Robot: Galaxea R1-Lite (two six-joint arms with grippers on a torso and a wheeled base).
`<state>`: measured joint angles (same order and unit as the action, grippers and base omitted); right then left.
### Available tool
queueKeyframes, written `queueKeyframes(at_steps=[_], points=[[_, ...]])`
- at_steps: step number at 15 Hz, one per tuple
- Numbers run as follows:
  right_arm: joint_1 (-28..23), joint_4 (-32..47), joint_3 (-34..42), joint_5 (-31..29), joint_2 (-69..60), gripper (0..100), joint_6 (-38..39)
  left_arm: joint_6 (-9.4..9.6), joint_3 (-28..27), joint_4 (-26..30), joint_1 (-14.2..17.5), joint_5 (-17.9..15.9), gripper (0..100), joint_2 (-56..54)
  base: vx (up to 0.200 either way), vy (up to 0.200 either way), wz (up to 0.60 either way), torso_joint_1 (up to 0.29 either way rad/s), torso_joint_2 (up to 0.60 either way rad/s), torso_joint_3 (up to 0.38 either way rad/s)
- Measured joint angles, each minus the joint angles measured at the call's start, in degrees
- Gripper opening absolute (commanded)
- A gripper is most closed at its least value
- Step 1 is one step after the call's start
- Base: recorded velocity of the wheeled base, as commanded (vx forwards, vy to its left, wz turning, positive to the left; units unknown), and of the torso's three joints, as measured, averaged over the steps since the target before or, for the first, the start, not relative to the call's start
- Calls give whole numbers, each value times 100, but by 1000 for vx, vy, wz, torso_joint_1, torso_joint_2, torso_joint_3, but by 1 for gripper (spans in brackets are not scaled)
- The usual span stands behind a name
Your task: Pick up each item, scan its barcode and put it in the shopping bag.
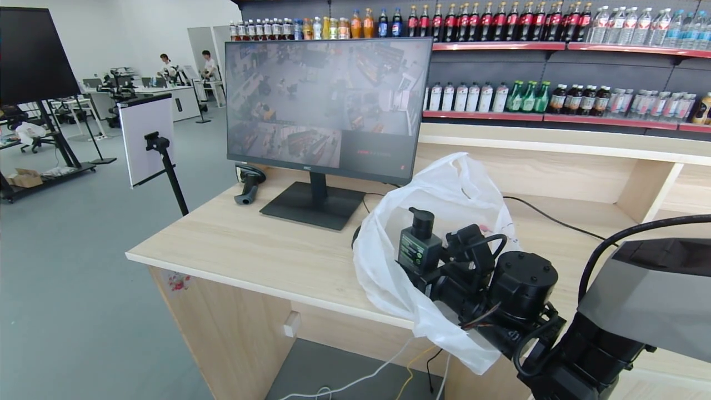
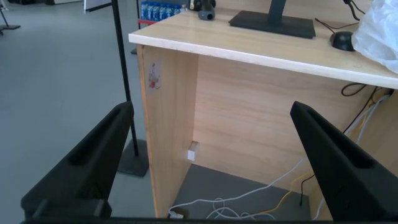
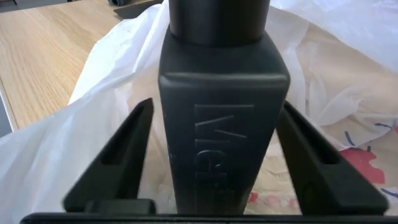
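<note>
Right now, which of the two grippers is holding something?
Neither: the right gripper is opening around a dark bottle over the white shopping bag. The left gripper is open and empty, facing the desk.

Dark bottle (image 1: 419,247) (black cap) upright at open white shopping bag (image 1: 383,261)

1. Bottle (image 1: 419,244) between fingers of right gripper (image 3: 214,107): dark matt plastic, smooth, w/ raised lettering on side.
2. Shopping bag (image 1: 444,194) just under that gripper: thin white plastic, semi-transparent, crinkled, slight sheen.
3. Right gripper & left gripper (image 2: 211,106): black matt plastic, smooth.
4. Counter (image 1: 266,244) below right gripper: pale wood-grain, smooth, matt.
5. Monitor (image 1: 328,105) beyond right gripper: reflective screen, matt black stand.
</note>
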<state>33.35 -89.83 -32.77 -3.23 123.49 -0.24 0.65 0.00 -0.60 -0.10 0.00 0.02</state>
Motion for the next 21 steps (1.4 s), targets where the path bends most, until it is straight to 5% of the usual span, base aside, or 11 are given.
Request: queueKeyframes(at_steps=[21], points=[[-105, -11, 1039, -5, -1658, 100, 251, -21, 0, 17, -1, 0, 100, 0, -10, 0, 0, 0, 0, 0]])
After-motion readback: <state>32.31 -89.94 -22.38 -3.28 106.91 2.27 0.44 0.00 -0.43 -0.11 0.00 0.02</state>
